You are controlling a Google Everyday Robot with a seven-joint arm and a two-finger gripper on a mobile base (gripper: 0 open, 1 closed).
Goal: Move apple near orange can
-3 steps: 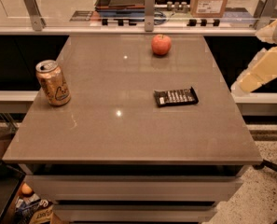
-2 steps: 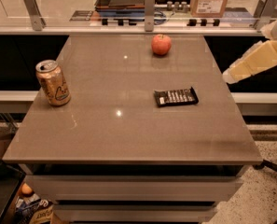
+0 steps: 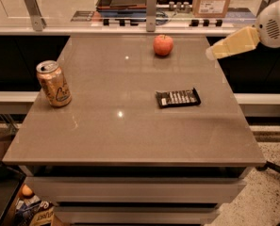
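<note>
Broad grey-brown desk (image 3: 130, 140), glossy, filling most of the view, two small light glints on its top. At the desk's far right corner, a pale tapered hand (image 3: 214, 52) on a white rounded arm, hanging in the air with its tip pointing left over the desk's right edge and touching nothing. How far open: cannot tell; no object seen in its hold. Near the desk's left edge, upright, the orange can (image 3: 54, 84), silver top and pull tab up, pale swirl on its side. Right of the desk's middle, lying flat, a black rectangular object (image 3: 177, 98) with a pale patterned face. Close to the desk's far edge, right of its middle, the apple (image 3: 163, 45) — red-orange, well apart from the orange can and from the hand.
</note>
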